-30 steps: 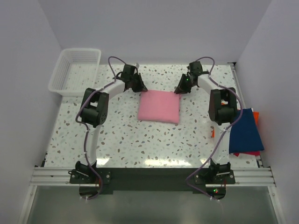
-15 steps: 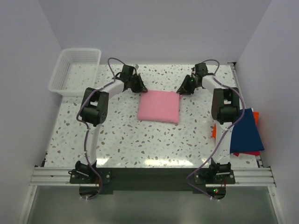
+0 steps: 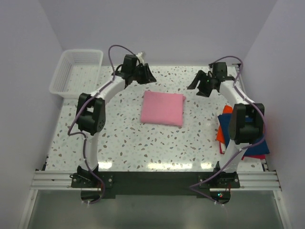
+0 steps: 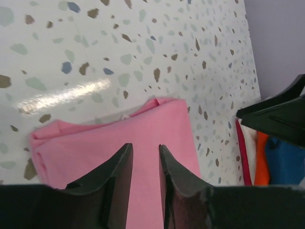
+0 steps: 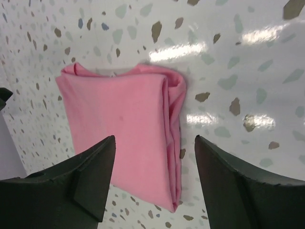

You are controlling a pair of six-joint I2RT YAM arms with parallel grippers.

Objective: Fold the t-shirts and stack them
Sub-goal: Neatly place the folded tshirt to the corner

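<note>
On your speckled worktop, the folded pink t-shirt lies flat at centre. The navy t-shirt and orange-red t-shirt overlap at the right edge. Beyond the pink one, your right end effector is spread wide and your left end effector slightly parted, both empty.

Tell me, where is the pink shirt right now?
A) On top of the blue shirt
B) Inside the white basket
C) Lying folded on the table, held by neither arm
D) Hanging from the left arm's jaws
C: the pink shirt lies as a folded rectangle on the table, and both arms' jaws are off it with nothing between them.
</note>
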